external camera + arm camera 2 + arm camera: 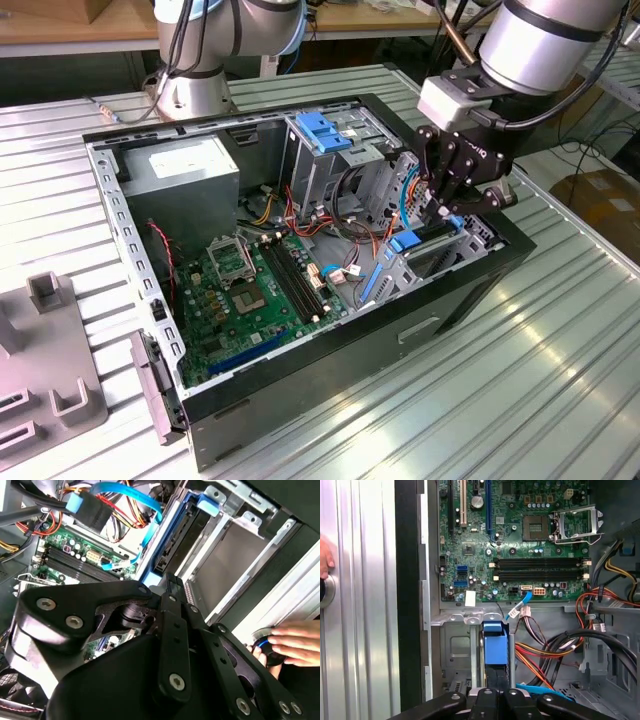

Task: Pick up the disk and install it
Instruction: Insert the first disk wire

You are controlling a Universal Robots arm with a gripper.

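Observation:
The disk point(432, 235) is a black drive with blue side rails. It stands on edge, partly down in the metal bay at the open computer case's side on the exterior view's right. My gripper point(445, 212) hangs straight above it, fingers drawn in above the disk's upper edge. In the first wrist view the disk's blue end tab point(495, 649) and black body lie in the bay slot just past my gripper point(497, 694). The second wrist view shows the disk point(175, 540) beside its blue rail, with the gripper point(167, 578) at its near end.
A tall grey cage with a light-blue latch point(322, 130) rises behind the bay. Loose red, orange and blue cables point(545, 655) lie next to the slot, and the motherboard point(260, 290) fills the case floor. A person's hand point(295, 645) rests on a round black device away from the case. Grey fixtures point(50, 370) sit at the exterior view's left.

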